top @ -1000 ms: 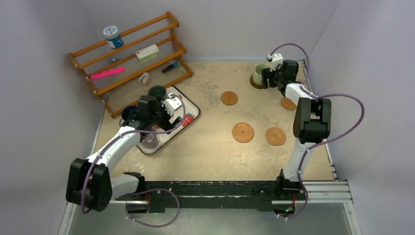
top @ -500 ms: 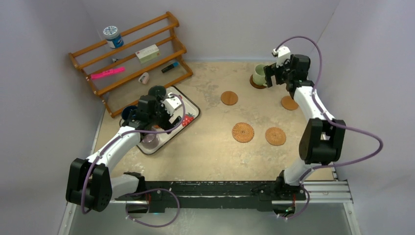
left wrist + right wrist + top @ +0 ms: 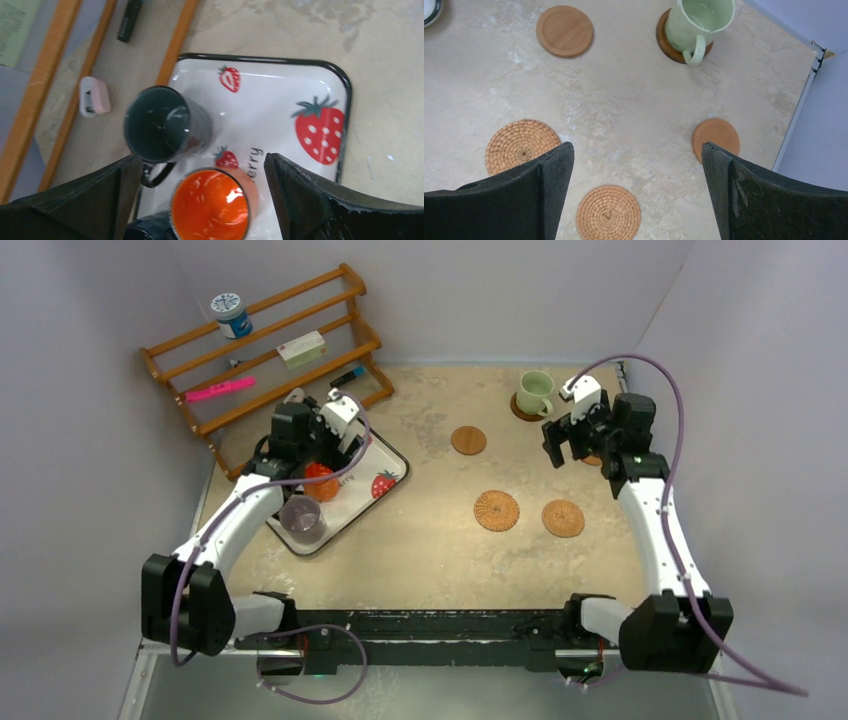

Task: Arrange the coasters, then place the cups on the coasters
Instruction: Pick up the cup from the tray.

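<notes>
Now one cup seated, four waiting on the tray

Coasters (image 3: 564, 30) look arranged toward the desk's (image 3: 420, 550) right edge, so cup placing seems in hand. The pale green cup (image 3: 699, 20) sits on the coaster in the far right corner. The left pincer (image 3: 202, 159) hangs fully spread and empty over the tray (image 3: 280, 100) by the left edge. The orange cup (image 3: 210, 205) lies below it, just beside the dark grey-green cup (image 3: 165, 125). Next it should probably descend and close on the dark grey-green cup alone. The right pincer (image 3: 638, 147) is wide apart, holding nothing. Five coasters: three plain, two woven. Five cups, counting the purple cup (image 3: 302, 518) and the dark blue cup (image 3: 145, 231).
</notes>
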`<control>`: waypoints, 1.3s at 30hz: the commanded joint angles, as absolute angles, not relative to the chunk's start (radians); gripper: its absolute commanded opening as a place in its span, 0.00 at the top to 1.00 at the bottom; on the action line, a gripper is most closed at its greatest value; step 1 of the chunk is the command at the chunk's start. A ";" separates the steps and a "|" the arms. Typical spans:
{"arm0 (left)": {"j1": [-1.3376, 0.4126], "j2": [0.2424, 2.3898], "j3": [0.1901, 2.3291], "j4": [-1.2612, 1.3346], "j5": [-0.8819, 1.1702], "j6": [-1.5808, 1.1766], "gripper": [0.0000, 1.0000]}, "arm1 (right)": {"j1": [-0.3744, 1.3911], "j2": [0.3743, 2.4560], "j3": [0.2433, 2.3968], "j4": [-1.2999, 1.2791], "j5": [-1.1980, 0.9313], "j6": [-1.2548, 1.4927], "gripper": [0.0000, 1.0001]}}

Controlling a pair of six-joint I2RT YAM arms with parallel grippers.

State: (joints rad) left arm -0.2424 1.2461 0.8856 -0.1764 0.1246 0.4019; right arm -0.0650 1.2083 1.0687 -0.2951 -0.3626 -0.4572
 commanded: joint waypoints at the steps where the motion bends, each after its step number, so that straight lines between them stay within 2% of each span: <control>1: -0.169 1.329 1.039 -0.212 0.140 0.404 0.00 | -0.067 1.100 1.009 -0.378 -0.413 -0.469 0.01; 7: -0.057 1.401 1.153 -0.241 0.236 0.456 0.00 | -0.067 1.027 0.954 -0.477 -0.453 -0.512 0.01; 15: 0.061 1.513 1.268 -0.340 0.329 0.511 0.00 | -0.067 0.921 0.811 -0.457 -0.471 -0.531 0.01; 25: 0.087 1.618 1.283 -0.339 0.349 0.599 0.00 | -0.067 0.902 0.699 -0.413 -0.464 -0.548 0.01; 39: 0.112 1.622 1.244 -0.405 0.408 0.674 0.02 | -0.067 0.858 0.748 -0.446 -0.402 -0.507 0.01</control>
State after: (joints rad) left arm 0.1028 1.6642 1.2537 -0.3870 0.3569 0.6266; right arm -0.0658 0.8883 0.7029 -0.4324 -0.4183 -0.5282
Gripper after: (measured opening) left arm 0.988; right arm 0.987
